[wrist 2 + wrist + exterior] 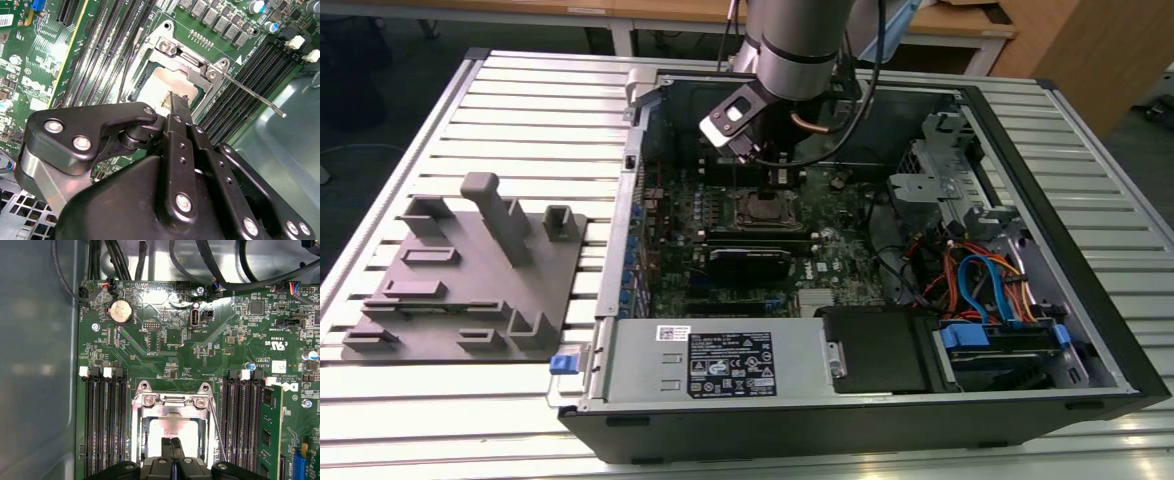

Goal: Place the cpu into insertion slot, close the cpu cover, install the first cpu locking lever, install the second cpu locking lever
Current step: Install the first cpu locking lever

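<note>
In both wrist views the cpu (172, 429) (159, 82) lies in the insertion slot (761, 210), its dull silver top showing through the window of the cpu cover (150, 415) (186, 64), which lies flat over it. My gripper (172, 442) (178, 102) hangs just over the cpu's top with its two thin black fingers pressed together, holding nothing. One thin metal locking lever (255, 96) (217, 426) sticks out free along the socket's side. In the exterior view the arm reaches down into the open computer case above the socket.
Long black memory slots (102, 430) flank the socket, and a green memory stick (270, 435) stands beside it. A coin battery (120, 311) and cables (225, 270) lie beyond. The grey power-supply box (707, 365), drive cage wiring (981, 285) and a grey parts fixture (467, 270) show in the exterior view.
</note>
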